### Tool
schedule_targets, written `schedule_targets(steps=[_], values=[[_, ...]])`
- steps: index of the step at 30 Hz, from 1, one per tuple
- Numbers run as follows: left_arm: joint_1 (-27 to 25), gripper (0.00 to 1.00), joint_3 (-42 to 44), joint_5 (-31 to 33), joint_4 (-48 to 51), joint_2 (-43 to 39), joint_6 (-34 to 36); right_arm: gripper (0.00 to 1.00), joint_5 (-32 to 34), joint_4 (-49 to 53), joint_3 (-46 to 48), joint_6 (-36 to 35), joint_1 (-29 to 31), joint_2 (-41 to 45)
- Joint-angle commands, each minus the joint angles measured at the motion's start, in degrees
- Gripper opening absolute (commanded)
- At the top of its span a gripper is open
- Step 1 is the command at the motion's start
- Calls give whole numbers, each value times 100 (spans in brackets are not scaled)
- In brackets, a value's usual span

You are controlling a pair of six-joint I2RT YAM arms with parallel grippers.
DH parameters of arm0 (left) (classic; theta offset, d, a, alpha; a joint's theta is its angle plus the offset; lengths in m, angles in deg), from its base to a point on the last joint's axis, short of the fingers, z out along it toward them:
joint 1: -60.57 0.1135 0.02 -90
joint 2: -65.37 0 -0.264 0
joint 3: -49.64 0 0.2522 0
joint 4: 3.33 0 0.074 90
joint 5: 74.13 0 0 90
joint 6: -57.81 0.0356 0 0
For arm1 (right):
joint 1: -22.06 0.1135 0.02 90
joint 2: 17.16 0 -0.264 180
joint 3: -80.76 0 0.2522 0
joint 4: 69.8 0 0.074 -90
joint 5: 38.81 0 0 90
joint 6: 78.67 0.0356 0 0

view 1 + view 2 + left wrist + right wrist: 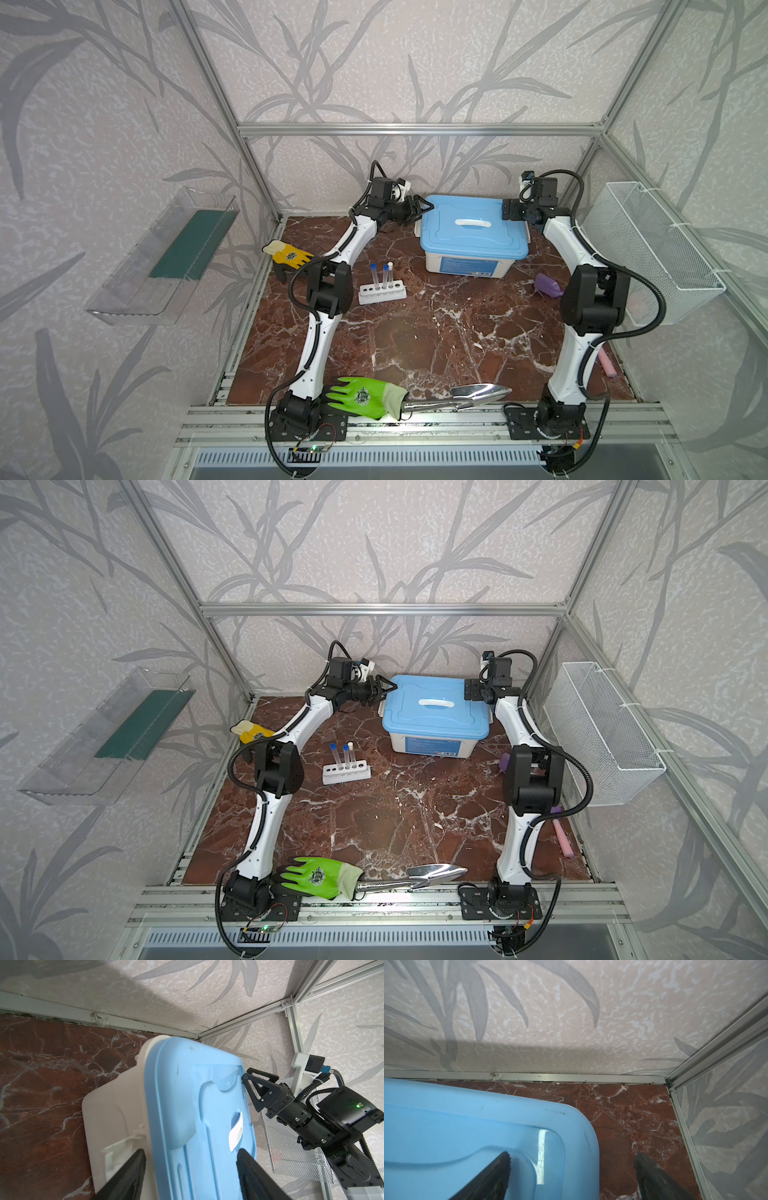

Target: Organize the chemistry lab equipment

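A white six-hole rack stands left of centre on the table. It holds three upright test tubes, two with blue caps and one with a white cap. A purple bottle lies on its side by the right arm. At the back stands a white box with a blue lid. My left gripper is open and straddles the lid's left edge. Open too, my right gripper straddles the lid's right edge. Neither holds anything.
A yellow glove lies at the left edge. A green glove and a metal trowel lie at the front. A thin pink handle sits front right. A wire basket hangs on the right wall, a clear shelf on the left.
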Motion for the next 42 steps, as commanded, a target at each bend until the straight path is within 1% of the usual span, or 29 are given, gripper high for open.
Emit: schedule_targets(steps=[1,19,26,29,34,40,42], values=[[-4,70,-249,26,55,178,57,92,171,140,-228,7,22,-212],[-10,70,-302,-26,99,212,71,92,544,270,-783,388,68,-724],[-13,71,-267,14,248,107,212,92,693,458,-1065,518,77,-872],[-13,73,-249,73,327,5,322,92,776,558,-1133,572,77,-899],[-13,74,-56,157,349,-240,450,92,500,329,-815,694,77,-615],[-14,75,93,201,302,-490,505,99,93,83,-462,781,77,-146],[-13,76,92,225,311,-550,511,100,-25,45,-358,808,77,2]])
